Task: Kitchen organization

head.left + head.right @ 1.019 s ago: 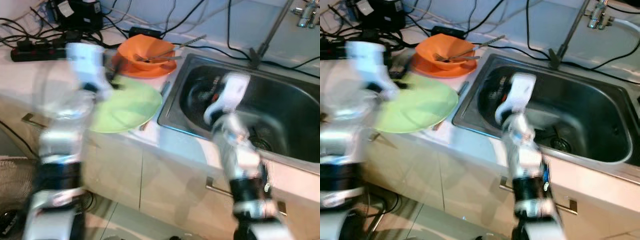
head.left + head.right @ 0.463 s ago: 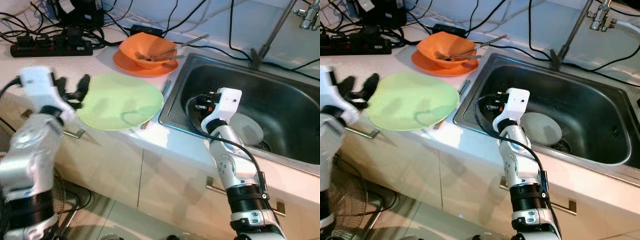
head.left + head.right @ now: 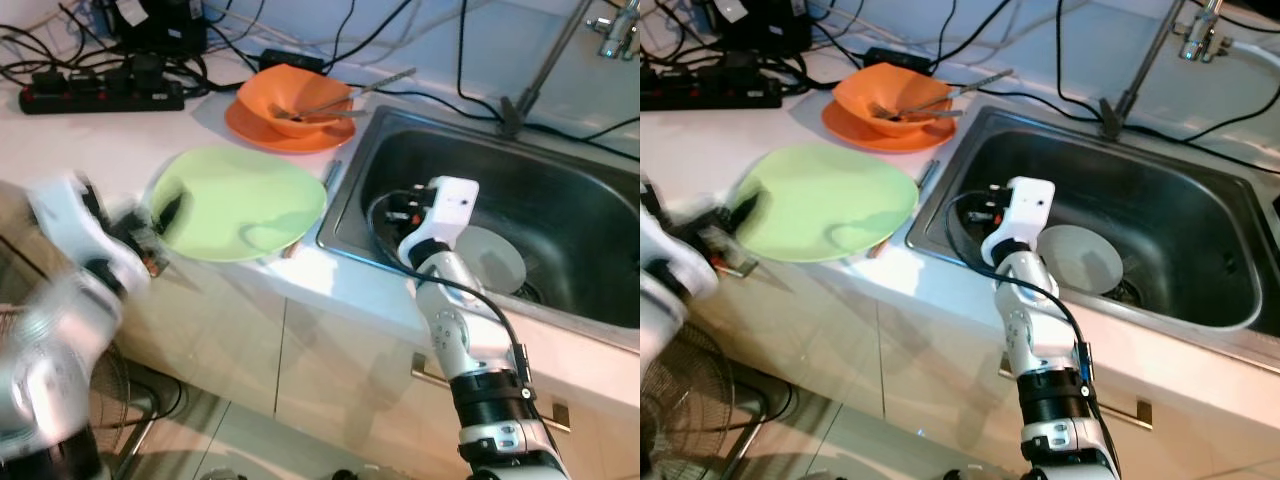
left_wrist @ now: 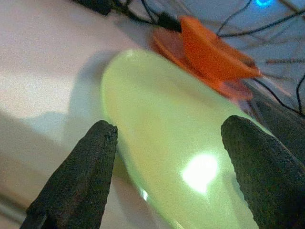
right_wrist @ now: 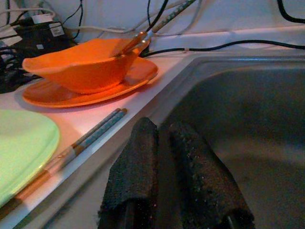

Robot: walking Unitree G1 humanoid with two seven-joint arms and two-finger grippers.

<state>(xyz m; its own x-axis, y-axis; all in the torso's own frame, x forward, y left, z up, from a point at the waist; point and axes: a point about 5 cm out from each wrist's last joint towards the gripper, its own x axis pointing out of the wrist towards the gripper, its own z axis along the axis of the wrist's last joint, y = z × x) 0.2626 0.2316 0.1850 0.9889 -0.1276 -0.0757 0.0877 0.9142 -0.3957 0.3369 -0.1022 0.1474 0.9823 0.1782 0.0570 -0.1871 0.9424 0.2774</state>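
Note:
A light green plate (image 3: 245, 205) lies flat on the white counter, left of the sink (image 3: 560, 190). My left gripper (image 4: 171, 181) is open at the plate's near left rim, one finger (image 4: 81, 176) on each side of it, and the arm is blurred in the eye views. Behind the plate, an orange bowl (image 3: 295, 95) holding a fork sits on an orange plate (image 5: 138, 74). Inside the sink lies a white plate (image 3: 490, 258). My right gripper (image 5: 162, 176) is shut on nothing, just above the sink by its left edge.
Chopsticks (image 5: 90, 136) lie on the counter between the green plate and the sink edge. A black power strip (image 3: 100, 98) and several cables run along the back. A faucet pipe (image 3: 540, 60) rises behind the sink. Cabinet fronts drop below the counter.
My left arm has dropped lower and closer to the green plate's near left rim, blurred by motion. The right arm has barely shifted above the sink.

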